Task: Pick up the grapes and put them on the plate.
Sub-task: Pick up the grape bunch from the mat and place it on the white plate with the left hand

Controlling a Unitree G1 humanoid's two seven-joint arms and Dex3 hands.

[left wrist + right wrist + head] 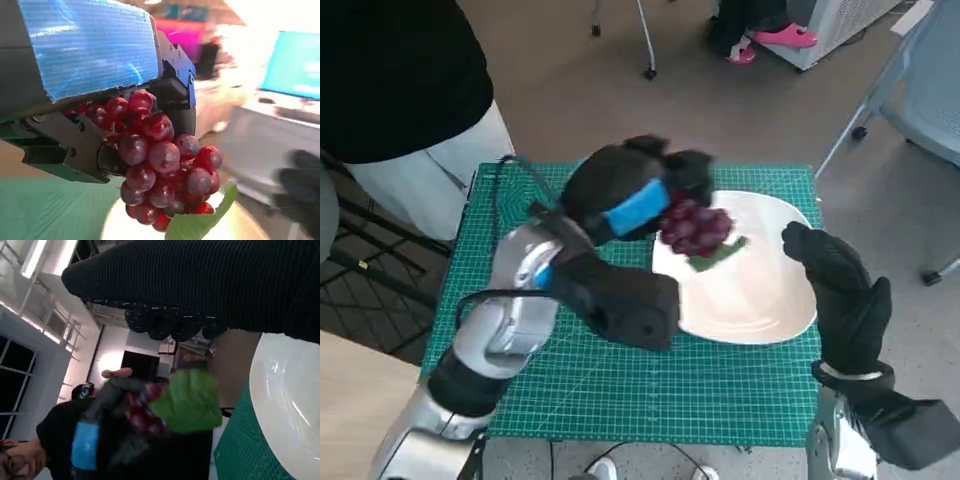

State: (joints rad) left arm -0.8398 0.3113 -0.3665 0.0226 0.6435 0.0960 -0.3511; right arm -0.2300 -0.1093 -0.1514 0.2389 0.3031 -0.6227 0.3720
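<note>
a: where are the grapes (696, 226)?
b: gripped in the left hand (632, 190), above the plate (760, 300).
a: right hand (840, 285)?
b: fingers apart, holding nothing, beside the plate.

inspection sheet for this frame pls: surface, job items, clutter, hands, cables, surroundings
Surface: green cutting mat covering the small table.
Job's things: red grapes with a green leaf, held in the air over the white plate; not set down yet.
Clutter: nothing seen.
Hands: left hand grips the grapes from the side; right hand open beside the plate's rim, holding nothing.
Cables: black cable looping along the left forearm; more cables below the table's near edge.
Surroundings: person in a black top at the table's far left corner; chair legs and pink shoes on the floor beyond.
</note>
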